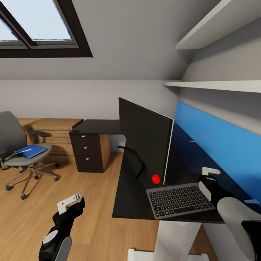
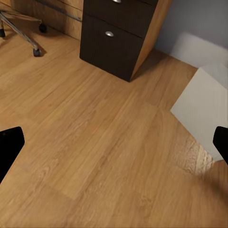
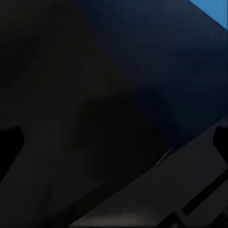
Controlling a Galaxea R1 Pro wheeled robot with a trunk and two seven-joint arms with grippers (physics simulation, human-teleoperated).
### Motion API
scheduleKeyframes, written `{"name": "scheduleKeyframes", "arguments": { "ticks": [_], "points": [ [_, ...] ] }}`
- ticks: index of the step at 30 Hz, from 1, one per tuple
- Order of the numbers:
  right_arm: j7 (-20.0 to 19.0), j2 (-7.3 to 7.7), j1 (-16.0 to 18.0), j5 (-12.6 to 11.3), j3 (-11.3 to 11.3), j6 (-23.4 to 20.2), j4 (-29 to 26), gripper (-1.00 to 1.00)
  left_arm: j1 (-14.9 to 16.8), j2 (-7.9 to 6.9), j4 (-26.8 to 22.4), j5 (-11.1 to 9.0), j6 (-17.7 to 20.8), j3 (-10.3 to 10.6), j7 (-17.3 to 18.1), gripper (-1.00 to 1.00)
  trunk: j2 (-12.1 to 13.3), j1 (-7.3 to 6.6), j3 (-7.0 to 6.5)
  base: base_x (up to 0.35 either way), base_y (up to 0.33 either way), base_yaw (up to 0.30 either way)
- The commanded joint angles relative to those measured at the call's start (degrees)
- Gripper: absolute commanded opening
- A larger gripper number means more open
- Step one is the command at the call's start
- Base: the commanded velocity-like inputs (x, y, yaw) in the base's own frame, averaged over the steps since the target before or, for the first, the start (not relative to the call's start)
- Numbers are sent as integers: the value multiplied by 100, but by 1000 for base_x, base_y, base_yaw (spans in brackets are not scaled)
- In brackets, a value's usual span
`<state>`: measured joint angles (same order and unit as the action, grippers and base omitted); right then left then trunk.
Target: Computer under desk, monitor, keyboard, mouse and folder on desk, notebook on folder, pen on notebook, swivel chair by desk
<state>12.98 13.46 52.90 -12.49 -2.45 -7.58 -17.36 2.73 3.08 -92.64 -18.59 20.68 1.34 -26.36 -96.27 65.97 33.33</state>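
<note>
The wide black monitor (image 1: 145, 139) stands on the black desk (image 1: 127, 197), seen almost edge-on. In front of it the keyboard (image 1: 179, 200) lies at the desk's near edge. My right gripper (image 1: 207, 180) hovers open just right of the keyboard, over dark desk top (image 3: 95, 118). My left gripper (image 1: 72, 203) hangs open above the wooden floor (image 2: 95, 133), left of the desk. Far left, the grey swivel chair (image 1: 14, 137) carries the blue folder (image 1: 30, 150) on its seat. The mouse, notebook and computer are out of view.
A red dot (image 1: 156, 178) marks the monitor's lower corner. Three silver-knobbed drawers (image 1: 88, 152) hold up the desk's far wing. A white desk leg (image 1: 174, 239) stands below the near edge. Blue wall panel (image 1: 217, 137) and shelves (image 1: 217, 85) line the right. Low wooden cabinets (image 1: 54, 127) sit behind the chair.
</note>
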Motion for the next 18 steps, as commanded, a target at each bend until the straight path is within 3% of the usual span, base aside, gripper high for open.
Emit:
{"name": "scheduleKeyframes", "arguments": {
  "ticks": [1, 6, 11, 18],
  "points": [
    [28, 3, 1, -43, -27, -33, -13, 100, 4, -1, -8, -49, 15, 7, -45, 100, -45, 22, 25, 0, 0, 0],
    [28, 2, 1, -43, -28, -33, -13, 100, 4, -1, -8, -49, 15, 7, -45, 100, -245, 132, 114, 0, 0, 0],
    [35, 3, 1, -43, -28, -33, -20, 100, 4, 0, -8, -48, 15, 7, -45, 100, -245, 132, 114, 0, 0, 0],
    [45, -1, 1, -43, -33, -33, -21, 100, 2, 6, -8, -49, 15, 7, -45, 100, -526, 286, 240, 0, 0, 0]
  ]
}}
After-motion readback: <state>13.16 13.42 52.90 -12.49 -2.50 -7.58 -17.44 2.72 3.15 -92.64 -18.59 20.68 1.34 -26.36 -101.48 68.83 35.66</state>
